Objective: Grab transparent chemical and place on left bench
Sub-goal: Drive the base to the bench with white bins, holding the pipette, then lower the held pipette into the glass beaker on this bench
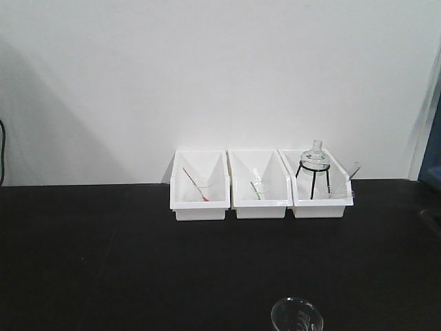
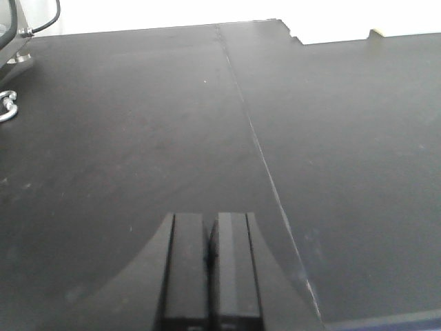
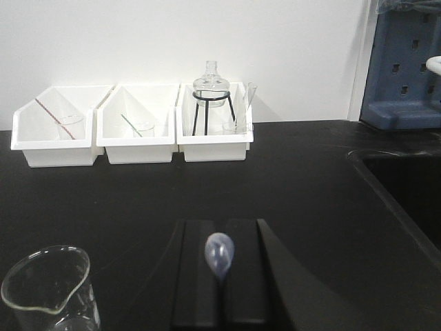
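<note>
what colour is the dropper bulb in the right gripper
Translucent bluish-white; the dropper bulb shows best in the right wrist view.

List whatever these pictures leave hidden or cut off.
Right wrist view: pipette shows only its bulb; the right hand hides the stem.
Front view: beaker is cut off by the bottom edge.
Left wrist view: metal ring is cut by the left edge.

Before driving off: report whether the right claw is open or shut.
Shut on the thin translucent bluish-white plastic dropper pipette: the right claw pinches its stem, with the bulb poking out above.
</note>
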### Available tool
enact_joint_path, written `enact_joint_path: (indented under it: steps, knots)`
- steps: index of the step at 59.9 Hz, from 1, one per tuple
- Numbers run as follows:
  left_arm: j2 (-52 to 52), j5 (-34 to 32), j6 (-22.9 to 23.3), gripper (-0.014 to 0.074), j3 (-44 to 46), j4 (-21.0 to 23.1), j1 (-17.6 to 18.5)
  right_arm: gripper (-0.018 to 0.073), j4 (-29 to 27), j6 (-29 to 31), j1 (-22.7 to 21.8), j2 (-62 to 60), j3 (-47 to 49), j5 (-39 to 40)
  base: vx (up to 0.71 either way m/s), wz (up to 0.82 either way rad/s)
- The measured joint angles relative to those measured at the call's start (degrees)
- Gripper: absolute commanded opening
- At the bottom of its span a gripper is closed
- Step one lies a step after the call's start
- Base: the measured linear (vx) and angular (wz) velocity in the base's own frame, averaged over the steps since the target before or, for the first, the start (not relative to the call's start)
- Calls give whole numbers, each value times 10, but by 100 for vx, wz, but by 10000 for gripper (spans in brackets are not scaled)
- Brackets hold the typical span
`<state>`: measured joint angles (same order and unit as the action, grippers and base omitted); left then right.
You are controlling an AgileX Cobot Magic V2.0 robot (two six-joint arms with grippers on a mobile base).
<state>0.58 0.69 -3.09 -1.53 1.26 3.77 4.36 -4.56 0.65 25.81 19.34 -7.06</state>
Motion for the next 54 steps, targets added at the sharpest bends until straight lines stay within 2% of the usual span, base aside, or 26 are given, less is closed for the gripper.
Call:
enact_joint_path:
  steps: [54]
  knots:
    - [0,0,0,-3,0,0,0,-4,-1,-1,0,0,0,0,2,0]
